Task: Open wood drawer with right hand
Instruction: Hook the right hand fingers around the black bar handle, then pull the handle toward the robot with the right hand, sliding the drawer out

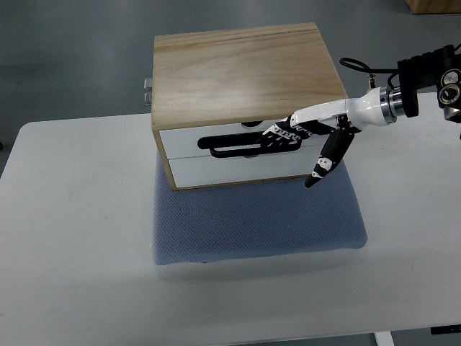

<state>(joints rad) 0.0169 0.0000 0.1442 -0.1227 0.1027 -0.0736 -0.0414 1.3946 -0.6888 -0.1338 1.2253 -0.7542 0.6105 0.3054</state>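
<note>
A wooden drawer box (pixel 245 68) with a light wood top stands on a blue-grey mat (pixel 259 220). Its front shows one white drawer front with a horizontal line across it, flush with the frame. A black slot handle (pixel 230 148) runs across that line. My right hand (pixel 292 158) comes in from the right. Its stretched fingers (pixel 277 137) lie in the right end of the slot. The thumb (pixel 323 164) hangs apart, pointing down in front of the lower part of the drawer. I cannot see any finger hooked behind the handle.
The mat lies on a white table (pixel 72 238) and reaches past the box toward me. A metal fitting (pixel 148 88) sticks out at the box's back left. Grey floor lies beyond the table, with a cardboard box corner (pixel 432 6) at the top right.
</note>
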